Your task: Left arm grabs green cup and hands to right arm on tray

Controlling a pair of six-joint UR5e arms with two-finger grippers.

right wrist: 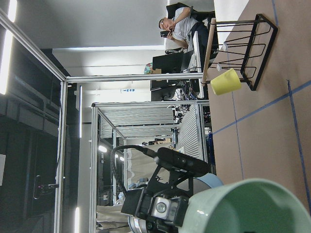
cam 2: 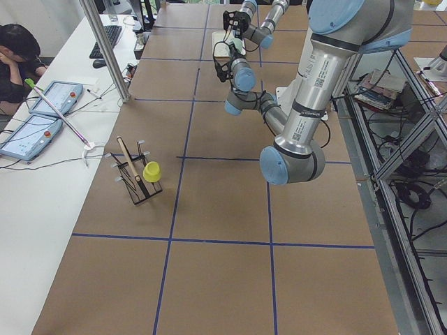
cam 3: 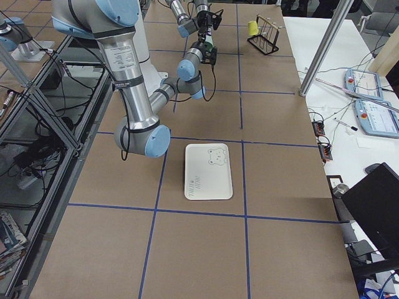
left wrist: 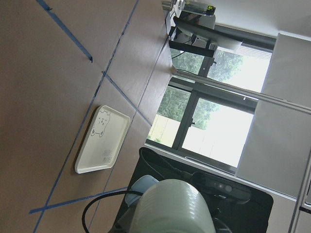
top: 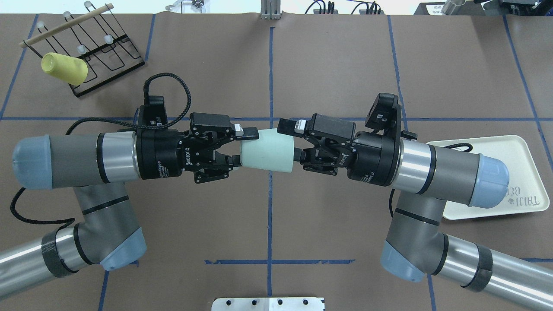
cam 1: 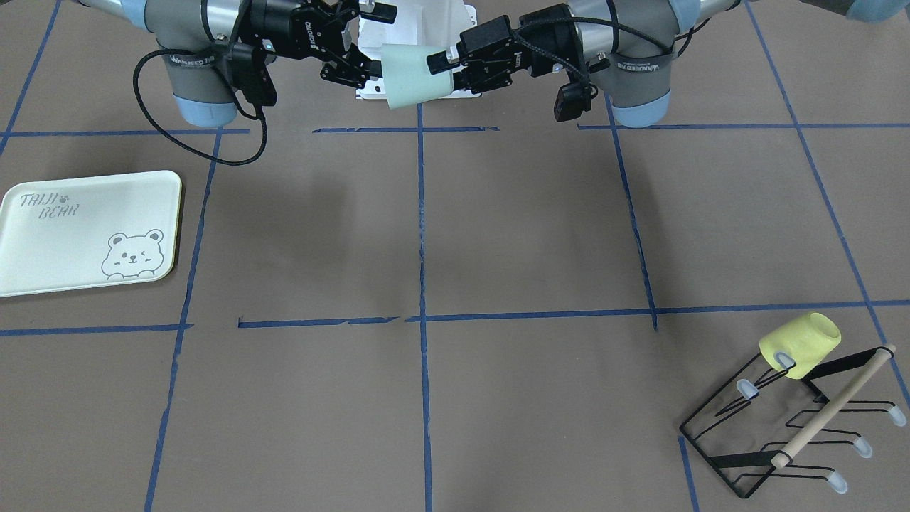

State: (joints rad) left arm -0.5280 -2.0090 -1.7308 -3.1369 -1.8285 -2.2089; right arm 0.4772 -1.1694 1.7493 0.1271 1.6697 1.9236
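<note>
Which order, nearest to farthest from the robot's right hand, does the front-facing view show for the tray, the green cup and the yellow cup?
1. Green cup, in the air right beside the right hand.
2. Tray, at the view's left edge.
3. Yellow cup, on the rack at the view's lower right.

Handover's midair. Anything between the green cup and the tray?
Nothing visible. The green cup is up between the left gripper and right gripper. Only bare brown paper with blue tape lines lies between it and the tray. The rack with the yellow cup sits at the table's opposite end.
</note>
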